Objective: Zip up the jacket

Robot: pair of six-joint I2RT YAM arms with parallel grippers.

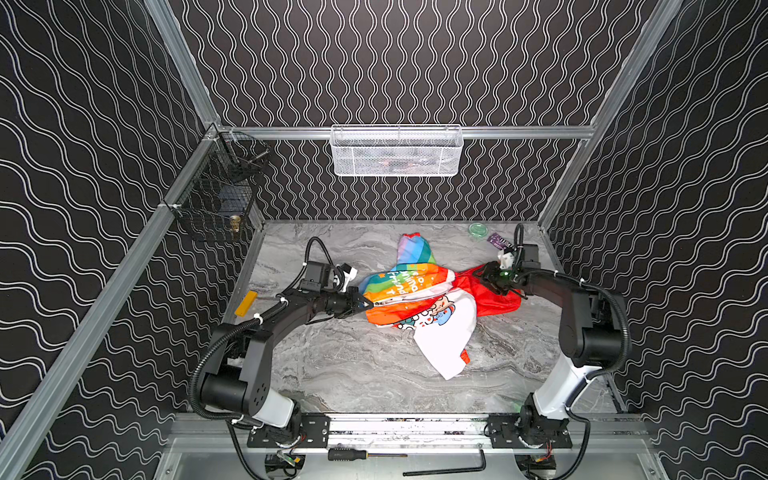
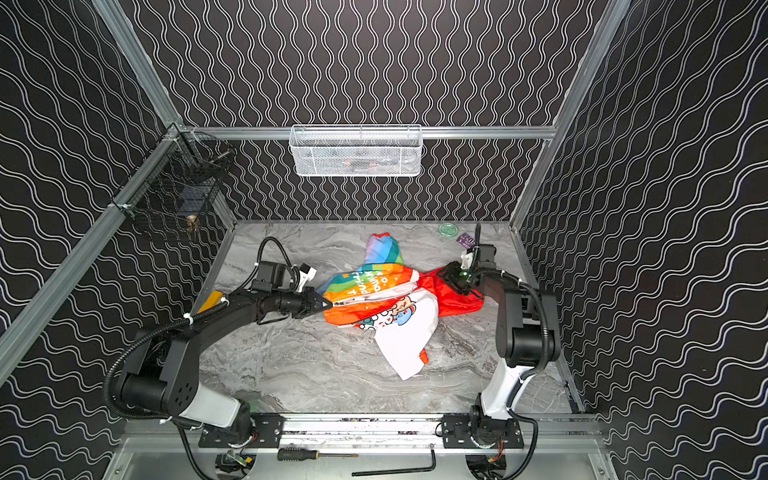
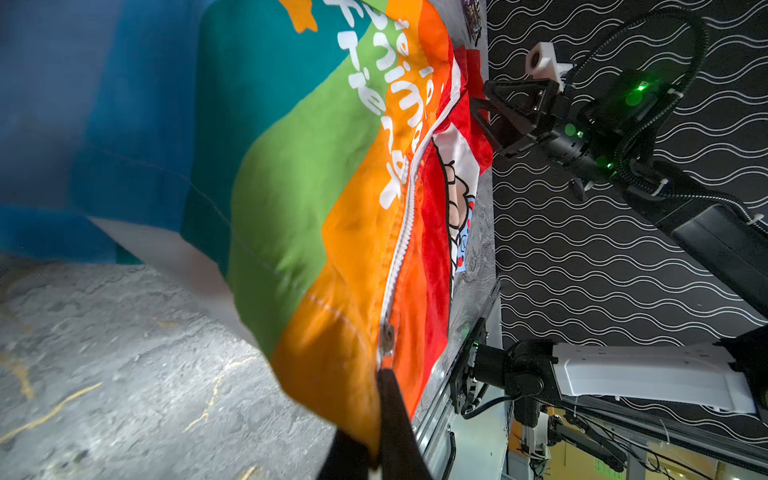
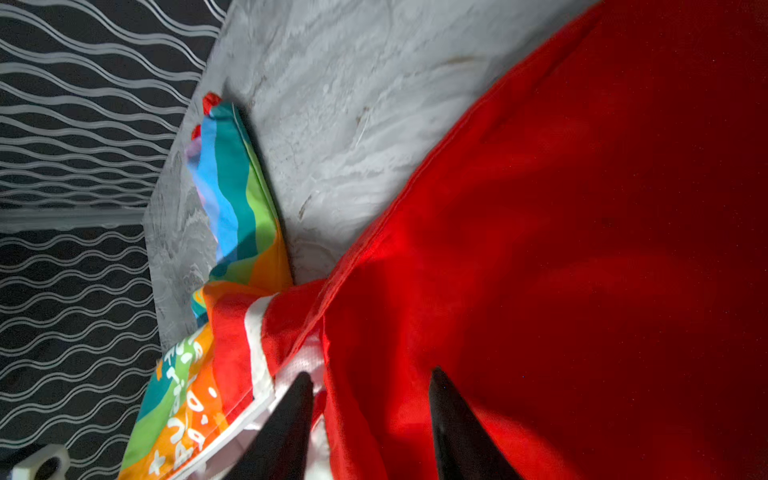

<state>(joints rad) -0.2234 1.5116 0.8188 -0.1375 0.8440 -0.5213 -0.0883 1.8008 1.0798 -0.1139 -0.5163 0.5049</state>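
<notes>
Left hand [image 1: 368,304] was clamped on the jacket [image 1: 415,299] at its hem, by the lower end of the zipper [image 3: 399,249]. Jacket lay crumpled mid-tabletop [image 1: 353,374], toward the far edge. Right hand [image 4: 370,374] stood parted over the red hood [image 1: 498,299].

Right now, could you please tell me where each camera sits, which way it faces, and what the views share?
Top views: high in front, looking down and back at the table, the jacket, the whole left arm and right arm.
Left wrist: on the left arm, looking past the left gripper, shut on the jacket by the zipper, towards the right gripper.
Right wrist: on the right arm, looking between its open fingers at the hood.
Shared: the jacket, in all four.
</notes>
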